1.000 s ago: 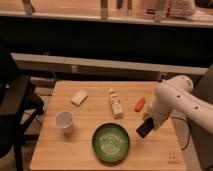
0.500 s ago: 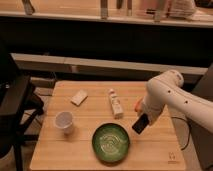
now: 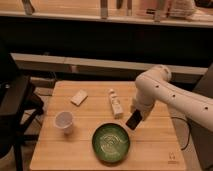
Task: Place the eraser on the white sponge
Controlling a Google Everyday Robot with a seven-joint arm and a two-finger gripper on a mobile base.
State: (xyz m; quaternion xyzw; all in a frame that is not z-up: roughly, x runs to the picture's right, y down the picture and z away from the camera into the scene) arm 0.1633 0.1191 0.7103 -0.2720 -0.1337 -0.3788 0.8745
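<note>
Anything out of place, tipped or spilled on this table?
Only the white bottle at the middle of the table: it appears to lie on its side rather than stand. Nothing looks spilled. The gripper, right of the bottle, holds the eraser tilted above the table, well apart from the white sponge.

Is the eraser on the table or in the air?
In the air: the end effector holds the eraser tilted, right of the bowl.

cam: single view | high at table (image 3: 75, 150) front edge, facing down | mid-range | jaws right-centre, gripping eraser (image 3: 133, 120)
</note>
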